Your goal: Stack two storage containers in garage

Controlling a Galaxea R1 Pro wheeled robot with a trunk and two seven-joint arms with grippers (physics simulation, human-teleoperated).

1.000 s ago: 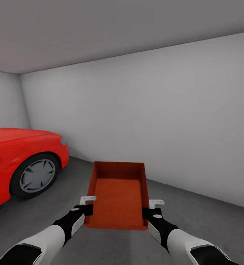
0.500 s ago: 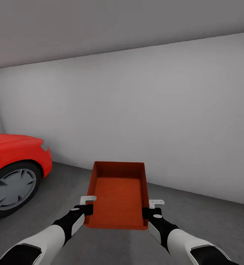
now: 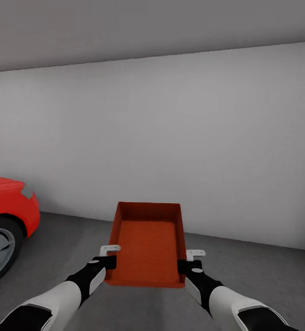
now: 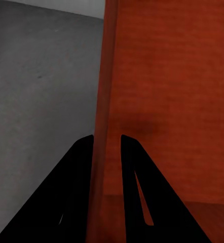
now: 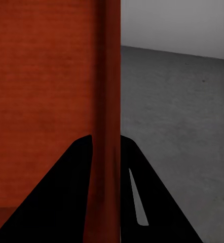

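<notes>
Container: you carry the open orange-red rectangular bin (image 3: 146,245) above the dark grey concrete floor (image 3: 262,276).
Left gripper (image 3: 108,257): pinching the bin's left wall.
Right gripper (image 3: 187,260): pinching its right wall.
Surroundings: red car (image 3: 7,207) at left, white wall (image 3: 170,138) ahead.
</notes>
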